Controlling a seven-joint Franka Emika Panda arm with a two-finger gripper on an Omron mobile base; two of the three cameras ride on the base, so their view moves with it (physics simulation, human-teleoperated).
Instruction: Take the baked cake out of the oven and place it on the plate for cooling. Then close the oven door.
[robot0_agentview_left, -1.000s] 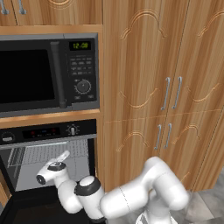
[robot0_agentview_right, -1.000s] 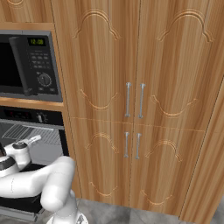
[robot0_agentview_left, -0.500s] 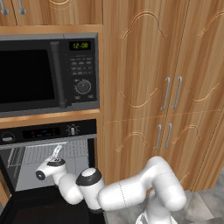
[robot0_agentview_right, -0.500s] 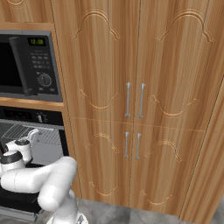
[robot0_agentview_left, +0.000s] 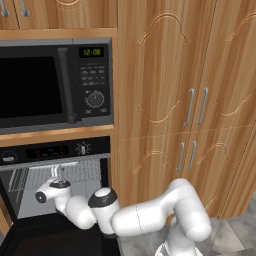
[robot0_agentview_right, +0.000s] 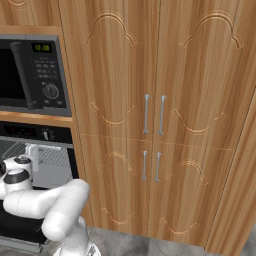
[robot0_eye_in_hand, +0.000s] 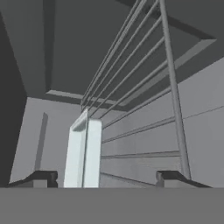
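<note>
The oven (robot0_agentview_left: 55, 185) sits lower left below the microwave (robot0_agentview_left: 55, 82), its door (robot0_agentview_left: 55, 240) down and cut off by the frame. The gripper (robot0_eye_in_hand: 105, 178) is inside by the rack (robot0_eye_in_hand: 144, 100), fingers spread wide, holding nothing. No cake can be made out.

black microwave (robot0_agentview_left: 55, 82) (green clock), wooden cabinet doors (robot0_agentview_left: 195, 100)

You face a wall of wooden cabinets (robot0_agentview_left: 165, 90) with arched panel carving and paired vertical silver handles (robot0_agentview_left: 196, 106), upper and lower. At your nine o'clock, a black microwave (robot0_agentview_left: 55, 82) sits in a wooden recess, its clock lit green. A grey stone floor (robot0_agentview_right: 150, 246) lies below.
</note>
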